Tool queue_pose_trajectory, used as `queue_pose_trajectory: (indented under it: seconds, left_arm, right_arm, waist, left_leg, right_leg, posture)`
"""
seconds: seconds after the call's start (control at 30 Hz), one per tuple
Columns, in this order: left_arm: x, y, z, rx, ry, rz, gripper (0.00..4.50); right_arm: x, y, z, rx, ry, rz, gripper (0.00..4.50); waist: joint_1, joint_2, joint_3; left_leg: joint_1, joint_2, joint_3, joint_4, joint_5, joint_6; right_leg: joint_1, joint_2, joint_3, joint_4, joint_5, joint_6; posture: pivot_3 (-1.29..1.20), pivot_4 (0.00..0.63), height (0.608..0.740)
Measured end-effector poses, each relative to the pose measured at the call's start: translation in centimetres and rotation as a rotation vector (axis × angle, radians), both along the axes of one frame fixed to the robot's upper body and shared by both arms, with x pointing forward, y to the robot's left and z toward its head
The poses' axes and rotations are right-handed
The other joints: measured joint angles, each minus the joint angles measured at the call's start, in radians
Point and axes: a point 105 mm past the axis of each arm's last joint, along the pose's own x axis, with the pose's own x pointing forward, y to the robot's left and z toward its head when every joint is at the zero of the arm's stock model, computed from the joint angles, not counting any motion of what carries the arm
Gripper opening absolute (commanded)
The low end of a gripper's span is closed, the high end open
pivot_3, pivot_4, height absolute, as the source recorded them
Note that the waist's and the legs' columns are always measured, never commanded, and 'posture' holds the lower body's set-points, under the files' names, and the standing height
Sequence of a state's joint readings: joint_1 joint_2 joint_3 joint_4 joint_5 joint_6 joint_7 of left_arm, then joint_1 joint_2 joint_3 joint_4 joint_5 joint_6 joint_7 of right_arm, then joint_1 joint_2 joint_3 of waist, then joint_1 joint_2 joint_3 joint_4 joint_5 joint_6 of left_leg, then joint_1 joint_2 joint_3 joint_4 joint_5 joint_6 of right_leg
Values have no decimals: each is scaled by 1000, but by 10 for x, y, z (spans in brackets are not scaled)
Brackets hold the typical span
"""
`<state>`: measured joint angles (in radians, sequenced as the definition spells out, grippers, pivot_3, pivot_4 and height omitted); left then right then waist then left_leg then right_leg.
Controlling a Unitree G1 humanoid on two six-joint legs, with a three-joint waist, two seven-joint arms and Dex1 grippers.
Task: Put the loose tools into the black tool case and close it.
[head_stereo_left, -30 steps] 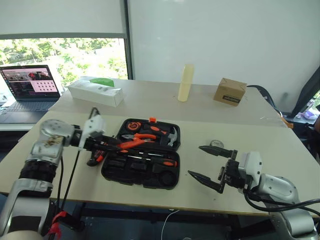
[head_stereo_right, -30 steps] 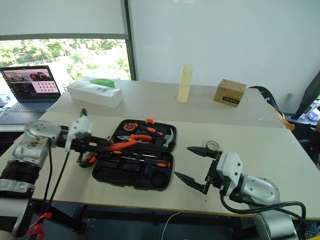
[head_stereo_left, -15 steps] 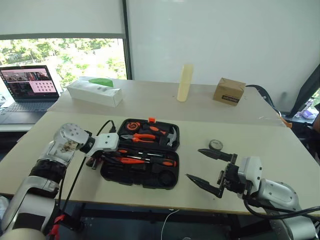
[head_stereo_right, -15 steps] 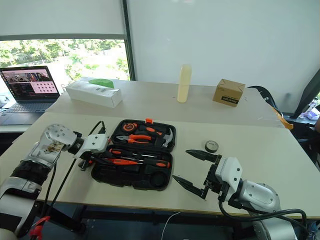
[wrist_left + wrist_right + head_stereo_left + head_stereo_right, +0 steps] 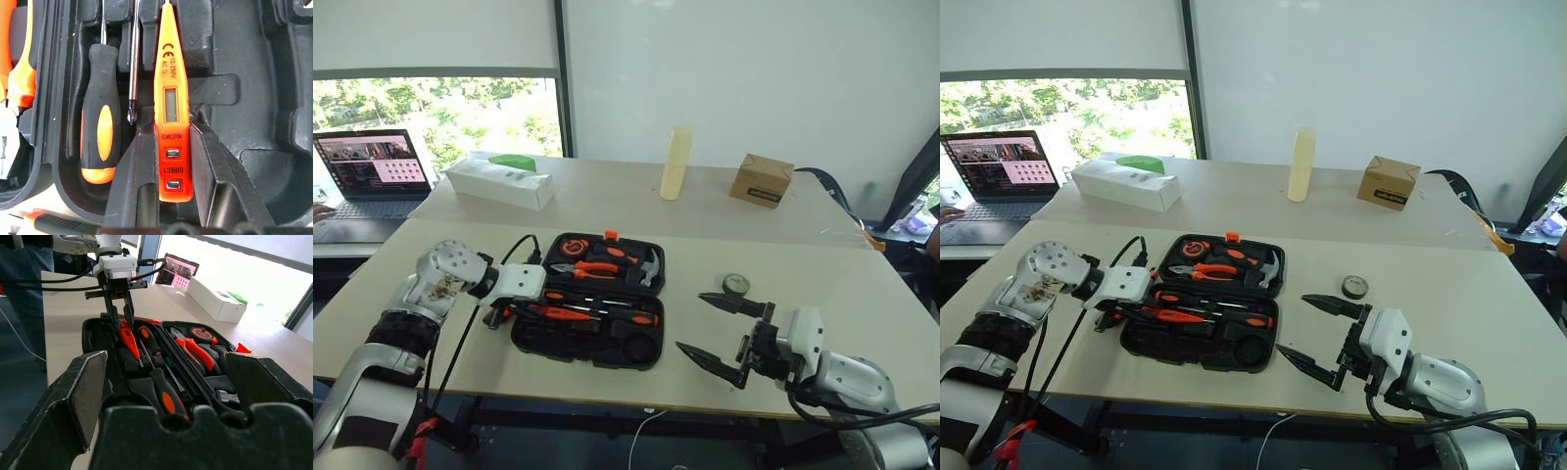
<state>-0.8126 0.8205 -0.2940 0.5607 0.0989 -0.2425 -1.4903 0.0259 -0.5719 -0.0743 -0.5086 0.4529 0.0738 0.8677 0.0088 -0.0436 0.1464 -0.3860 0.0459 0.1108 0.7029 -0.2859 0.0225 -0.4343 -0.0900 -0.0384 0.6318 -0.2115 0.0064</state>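
The black tool case [image 5: 590, 302] lies open near the front edge of the table [image 5: 705, 235], a little toward its left side, with the orange latch at its far rim. Off the table's far left corner a laptop [image 5: 367, 176] sits on a lower desk, and a white oblong box [image 5: 499, 182] rests near that far left corner.

The left gripper [image 5: 168, 161] reaches down into the near left part of the case, its two black fingers [image 5: 129, 186] narrowed around the butt end of the slim orange tester screwdriver [image 5: 168, 112], which lies along a moulded slot. Right beside it, in the next slot, lies a short screwdriver [image 5: 100, 127] with a black-and-orange handle. A longer one [image 5: 164, 394] lies lengthwise in the near half of the case. Orange-handled pliers [image 5: 590, 269] and a small steel hammer [image 5: 649, 266] fill the far half.

A pale yellow cylinder [image 5: 675, 163] stands upright at the far edge, with a small cardboard box [image 5: 761, 180] to its right.

The small black tape roll [image 5: 736, 285] lies flat on the table to the right of the case, well apart from it. Just in front of it hovers the right gripper [image 5: 720, 331], jaws spread wide, gripping nothing.
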Motion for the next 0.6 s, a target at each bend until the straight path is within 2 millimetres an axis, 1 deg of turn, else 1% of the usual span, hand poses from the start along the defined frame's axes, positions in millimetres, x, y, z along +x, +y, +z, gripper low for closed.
queue_pose_trajectory:
  seconds: [0.27, 0.3, 0.37, 0.4, 0.43, 0.47, 0.53, 0.6]
  left_arm:
    - [2, 2, -1, 6, 2, 34, 426]
    - [3, 2, -1, 5, 2, 37, 1232]
    - [5, 1, 0, -15, -2, 58, 1564]
    - [5, 1, 0, -17, -3, 60, 1617]
    - [5, 0, 2, -36, -9, 61, 2262]
    - [6, -3, 3, -59, -12, 57, 2368]
    - [5, -8, 5, -97, -12, 43, 2368]
    - [4, -12, 12, -146, -11, 24, 2368]
  right_arm:
    - [1, 2, -2, 1, 7, 8, 4500]
    - [2, 2, -2, 1, 10, 8, 4500]
    - [3, 1, -4, 1, 16, 4, 4500]
    - [3, 1, -4, 1, 16, 4, 4500]
    - [3, 1, -4, 1, 16, 4, 4500]
    - [3, 1, -4, 1, 18, 4, 4500]
    - [3, 1, -4, 1, 19, 4, 4500]
    - [3, 1, -4, 1, 19, 5, 4500]
  waist:
    - [-2, 0, 0]
    - [-3, 0, 0]
    - [-2, 0, 0]
    - [-2, 0, 0]
    - [-2, 0, 0]
    - [-1, 0, 0]
    - [0, 0, 0]
    - [1, 0, 0]
  left_leg:
    - [3, 1, 0, 0, 0, 0]
    - [4, 1, 0, 0, 0, 0]
    - [4, 1, 0, 0, 0, 0]
    - [4, 1, 0, 0, 0, 0]
    - [3, 1, 0, 0, 0, 0]
    - [3, 1, 0, 0, 0, 0]
    - [1, 1, 0, 0, 0, 0]
    - [-3, 1, 0, 2, 0, 0]
  right_leg:
    - [3, 1, 0, 0, 0, 0]
    - [3, 1, 0, 0, 0, 0]
    - [3, 1, 0, 0, 0, 0]
    - [3, 1, 0, 0, 0, 0]
    - [3, 1, 0, 0, 0, 0]
    - [3, 1, 0, 0, 0, 0]
    - [2, 1, 0, -1, 0, 0]
    - [-1, 1, 0, -1, 0, 0]
  posture:
    - [0, 150, 740]
    - [0, 150, 740]
    - [0, 150, 740]
    - [0, 150, 740]
    - [0, 150, 740]
    - [0, 150, 740]
    - [0, 150, 740]
    - [0, 150, 740]
